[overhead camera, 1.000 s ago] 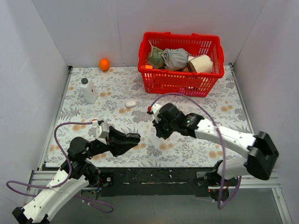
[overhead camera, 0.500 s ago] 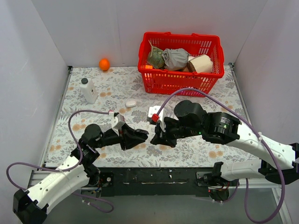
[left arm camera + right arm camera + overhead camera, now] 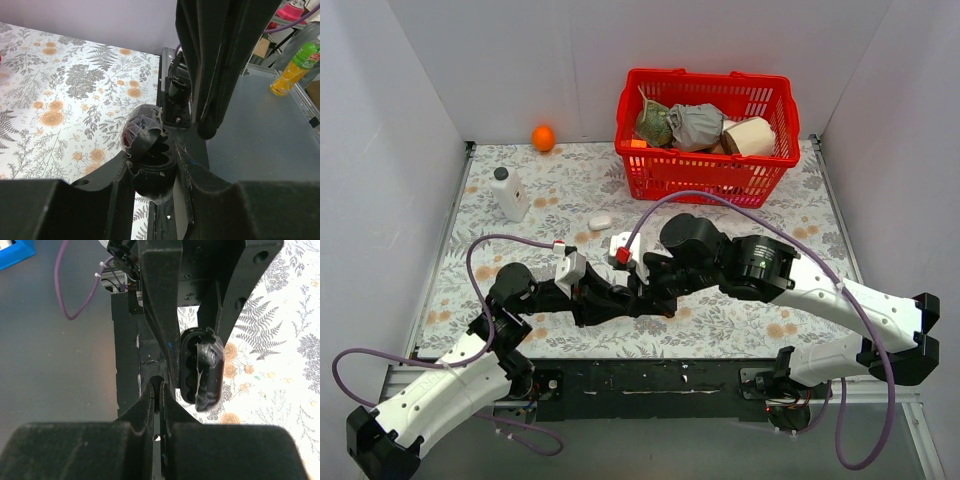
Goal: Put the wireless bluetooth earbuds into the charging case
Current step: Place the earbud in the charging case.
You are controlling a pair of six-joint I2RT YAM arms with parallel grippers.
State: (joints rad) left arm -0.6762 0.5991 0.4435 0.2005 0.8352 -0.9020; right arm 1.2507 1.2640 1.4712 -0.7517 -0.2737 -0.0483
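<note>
Floral counter (image 3: 800, 220), white walls; left hand (image 3: 150, 160) clamps the open charging case (image 3: 145, 137), lid up. The right hand (image 3: 159, 390) sits just beside the case, tips pressed closed. An earbud is pinched there. Suggest lining the tips over a well, going straight in, releasing once seated. No readable writing.

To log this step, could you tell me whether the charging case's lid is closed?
No; the charging case clamped in the left gripper has its lid flipped open.
</note>
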